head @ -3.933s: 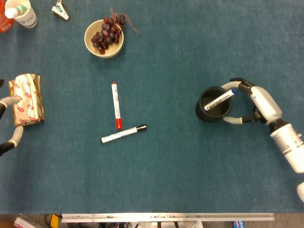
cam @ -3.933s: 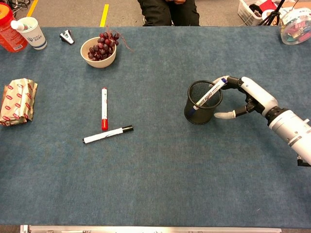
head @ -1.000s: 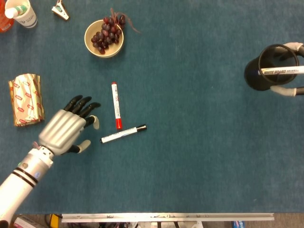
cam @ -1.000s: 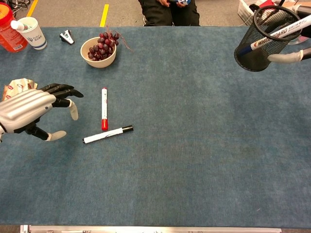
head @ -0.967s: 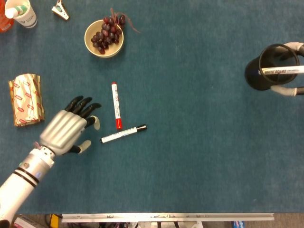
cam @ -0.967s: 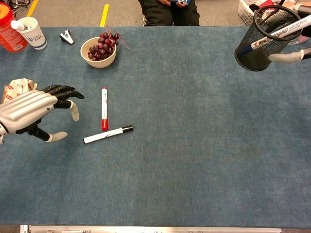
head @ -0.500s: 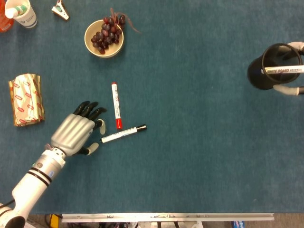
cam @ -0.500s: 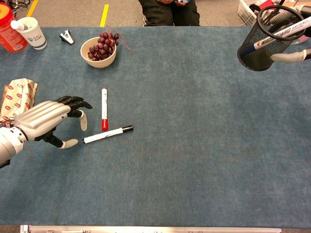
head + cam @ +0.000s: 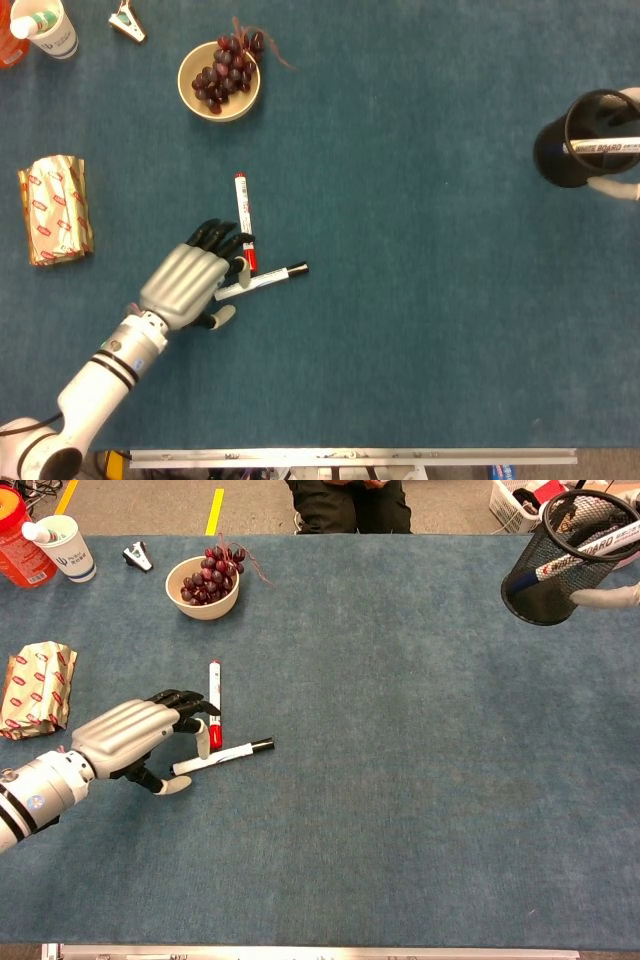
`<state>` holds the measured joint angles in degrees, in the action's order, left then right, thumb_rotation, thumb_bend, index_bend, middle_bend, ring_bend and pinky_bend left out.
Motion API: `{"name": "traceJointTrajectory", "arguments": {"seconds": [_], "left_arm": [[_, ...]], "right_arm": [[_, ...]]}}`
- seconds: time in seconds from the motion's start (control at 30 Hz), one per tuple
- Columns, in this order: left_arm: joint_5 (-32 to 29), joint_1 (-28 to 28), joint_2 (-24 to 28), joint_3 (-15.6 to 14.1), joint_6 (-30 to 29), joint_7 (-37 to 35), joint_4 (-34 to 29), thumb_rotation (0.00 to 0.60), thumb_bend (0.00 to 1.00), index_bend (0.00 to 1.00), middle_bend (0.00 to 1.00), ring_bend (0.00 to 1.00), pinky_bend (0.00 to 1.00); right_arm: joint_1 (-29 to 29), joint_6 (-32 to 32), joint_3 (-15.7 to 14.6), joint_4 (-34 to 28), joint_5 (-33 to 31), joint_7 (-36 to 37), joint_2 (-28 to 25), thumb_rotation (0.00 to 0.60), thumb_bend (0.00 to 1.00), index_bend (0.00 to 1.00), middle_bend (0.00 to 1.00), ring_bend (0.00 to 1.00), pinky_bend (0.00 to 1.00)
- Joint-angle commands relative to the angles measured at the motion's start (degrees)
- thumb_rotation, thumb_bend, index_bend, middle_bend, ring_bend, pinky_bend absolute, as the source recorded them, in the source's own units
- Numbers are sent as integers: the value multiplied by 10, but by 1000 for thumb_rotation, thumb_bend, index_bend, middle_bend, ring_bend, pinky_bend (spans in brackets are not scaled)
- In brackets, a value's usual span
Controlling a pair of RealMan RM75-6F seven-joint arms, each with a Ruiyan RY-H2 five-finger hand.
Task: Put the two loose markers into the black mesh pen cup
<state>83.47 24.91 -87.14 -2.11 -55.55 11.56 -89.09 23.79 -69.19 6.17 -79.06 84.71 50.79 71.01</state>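
Head straight down, chest obliquely; same table (image 9: 420, 330).

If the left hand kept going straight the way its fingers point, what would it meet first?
Likely the red-capped marker: the left hand's fingertips already reach its cap end, with the black-capped marker just beside the thumb. Whether they touch is unclear.
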Motion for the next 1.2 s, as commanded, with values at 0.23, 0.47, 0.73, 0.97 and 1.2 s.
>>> {"name": "traceJointTrajectory", "arguments": {"seconds": [0.23, 0.47, 0.73, 0.97, 1.2], "left_arm": [[3, 12, -25, 6, -5, 4, 41, 600, 270, 445, 144, 20, 0], [5, 16, -22, 7, -15, 16, 61, 600, 270, 443, 143, 20, 0], [-3, 17, 1, 8, -21, 23, 62, 600, 270, 436, 135, 20, 0], [-9, 12, 9, 1, -23, 16, 47, 600, 270, 436, 134, 20, 0], [-16, 15, -4, 5, -22, 21, 56, 600, 270, 440, 134, 20, 0]], "right_arm": [[-3, -1, 1, 4, 1, 5, -1, 600, 353, 548, 489, 379, 309], [-3, 0, 4, 5, 3, 8, 0, 600, 353, 548, 489, 379, 309], [-3, 1, 6, 1, 3, 5, 0, 600, 352, 549, 489, 379, 309], [-7, -2, 7, -3, 1, 3, -2, 600, 352, 550, 489, 379, 309], [-10, -4, 8, -6, 0, 4, -5, 600, 353, 551, 489, 379, 309]]}}
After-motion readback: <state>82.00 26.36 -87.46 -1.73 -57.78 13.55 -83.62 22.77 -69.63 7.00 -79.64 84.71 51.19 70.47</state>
